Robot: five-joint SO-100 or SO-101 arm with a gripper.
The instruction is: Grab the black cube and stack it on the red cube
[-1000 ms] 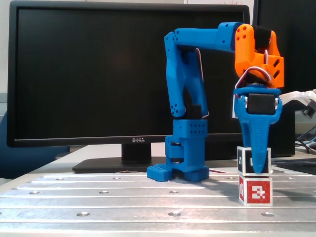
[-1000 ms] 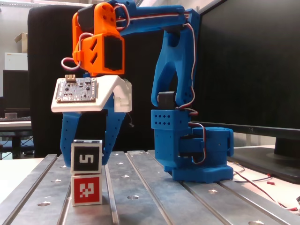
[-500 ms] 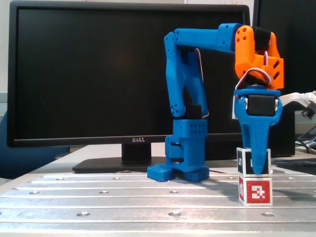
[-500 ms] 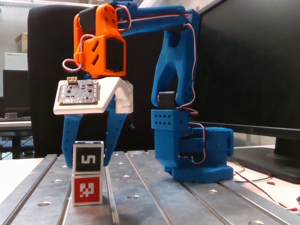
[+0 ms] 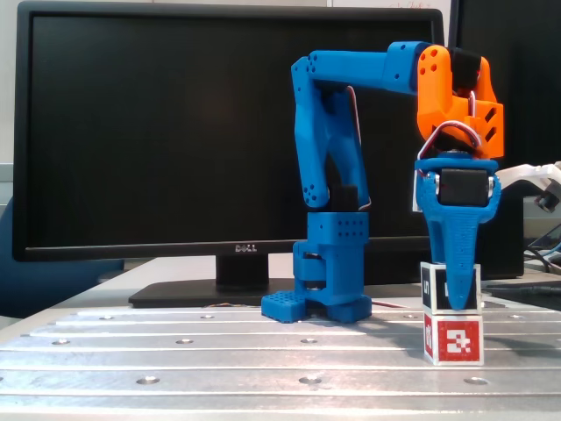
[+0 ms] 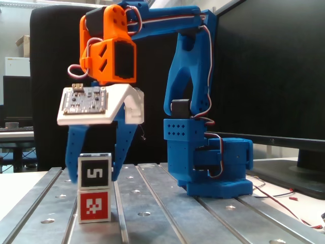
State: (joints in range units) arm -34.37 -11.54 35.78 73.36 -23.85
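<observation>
The black cube with a white "5"-like mark sits squarely on top of the red cube, which rests on the metal table. In both fixed views the stack shows, with the black cube above the red cube. My gripper points straight down, and its blue fingers stand close against both sides of the black cube. In a fixed view the gripper has one finger covering the middle of the black cube's face.
The blue arm base stands behind the stack on the slotted metal table. A large black monitor fills the background. Loose red and white cables lie by the base.
</observation>
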